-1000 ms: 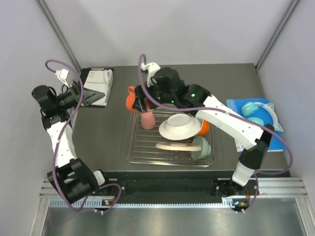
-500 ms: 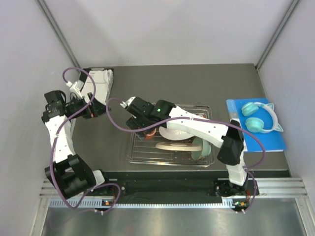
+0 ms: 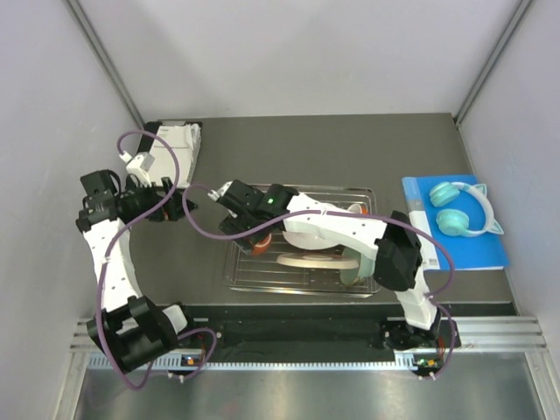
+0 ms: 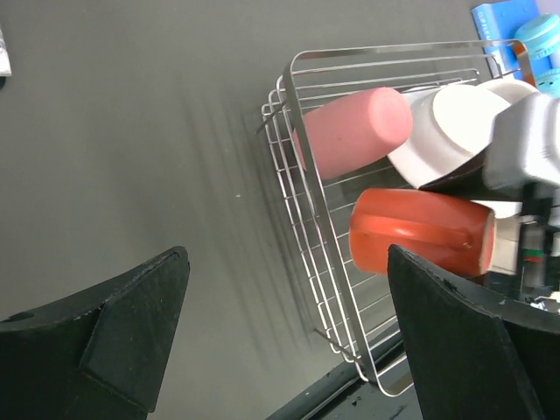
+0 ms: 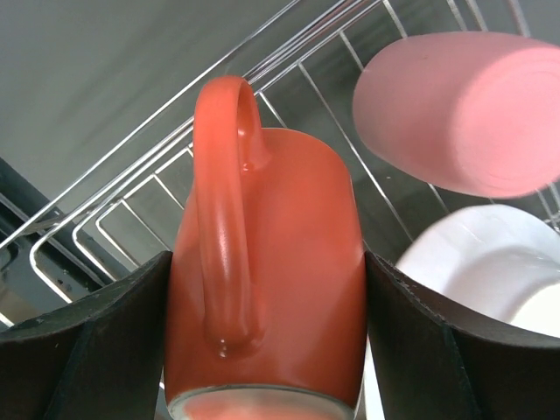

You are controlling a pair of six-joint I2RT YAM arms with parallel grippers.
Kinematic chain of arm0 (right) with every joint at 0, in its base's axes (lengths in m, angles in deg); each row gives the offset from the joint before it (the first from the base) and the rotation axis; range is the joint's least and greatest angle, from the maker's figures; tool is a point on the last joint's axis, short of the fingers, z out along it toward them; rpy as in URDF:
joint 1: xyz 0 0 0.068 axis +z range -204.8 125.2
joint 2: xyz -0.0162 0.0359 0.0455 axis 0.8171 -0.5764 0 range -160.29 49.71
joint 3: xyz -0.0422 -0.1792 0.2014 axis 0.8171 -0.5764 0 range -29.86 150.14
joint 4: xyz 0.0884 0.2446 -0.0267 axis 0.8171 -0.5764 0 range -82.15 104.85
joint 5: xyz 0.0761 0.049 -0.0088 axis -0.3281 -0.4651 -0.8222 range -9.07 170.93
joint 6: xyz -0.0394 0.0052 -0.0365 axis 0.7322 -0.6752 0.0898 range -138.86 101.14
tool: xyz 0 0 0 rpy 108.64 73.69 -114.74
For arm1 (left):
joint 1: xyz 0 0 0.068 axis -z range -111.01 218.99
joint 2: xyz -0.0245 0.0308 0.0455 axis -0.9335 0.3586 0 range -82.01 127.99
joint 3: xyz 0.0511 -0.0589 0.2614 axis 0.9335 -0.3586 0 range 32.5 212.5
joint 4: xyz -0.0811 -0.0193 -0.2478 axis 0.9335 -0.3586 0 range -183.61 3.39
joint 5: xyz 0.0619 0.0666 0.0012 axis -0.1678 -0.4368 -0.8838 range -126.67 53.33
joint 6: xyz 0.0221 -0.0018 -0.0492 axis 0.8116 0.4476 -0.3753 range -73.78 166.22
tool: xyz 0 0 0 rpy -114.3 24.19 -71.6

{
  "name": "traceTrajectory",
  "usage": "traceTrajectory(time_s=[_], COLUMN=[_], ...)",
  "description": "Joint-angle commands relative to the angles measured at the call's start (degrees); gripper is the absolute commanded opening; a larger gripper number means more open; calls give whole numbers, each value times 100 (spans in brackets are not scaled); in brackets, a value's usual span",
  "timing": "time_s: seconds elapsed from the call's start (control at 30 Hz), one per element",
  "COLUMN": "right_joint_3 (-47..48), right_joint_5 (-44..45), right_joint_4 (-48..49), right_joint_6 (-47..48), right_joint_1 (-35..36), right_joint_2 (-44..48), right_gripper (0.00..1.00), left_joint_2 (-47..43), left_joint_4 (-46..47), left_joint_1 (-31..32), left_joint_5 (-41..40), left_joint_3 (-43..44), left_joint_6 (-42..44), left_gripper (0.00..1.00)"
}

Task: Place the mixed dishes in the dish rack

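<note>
Centrally, your right gripper (image 5: 267,346) reaches leftward across the dish rack (image 3: 229,282), its fingers pinching the orange-red mug (image 5: 262,254) by the sides. The mug's handle faces the wrist camera, and the pink cup (image 4: 354,131) stands upside down just beyond it. Your left gripper (image 4: 280,341) hovers spread wide over bare table (image 4: 131,131) beside the rack's left rim. The white booklet (image 3: 171,147) has print too small to read.
</note>
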Motion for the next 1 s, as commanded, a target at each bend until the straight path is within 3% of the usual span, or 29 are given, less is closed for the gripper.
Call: traceTrajectory(time_s=[0.0, 0.87, 0.93, 0.97], right_joint_3=[-12, -443, -487, -496], right_joint_5=[-147, -842, -868, -868], right_joint_4=[421, 183, 201, 210], right_joint_6=[132, 422, 439, 448], right_joint_1=[-2, -371, -397, -415], right_joint_2=[-71, -529, -511, -511], right_gripper=[0, 0, 11, 24], left_joint_2=[-210, -210, -201, -210], left_joint_4=[132, 369, 361, 361], left_joint_1=[-9, -17, -9, 0], left_joint_5=[-23, -233, -260, -251], left_joint_3=[-83, -294, -303, -303], left_joint_6=[142, 142, 151, 151], left_gripper=[99, 99, 99, 99])
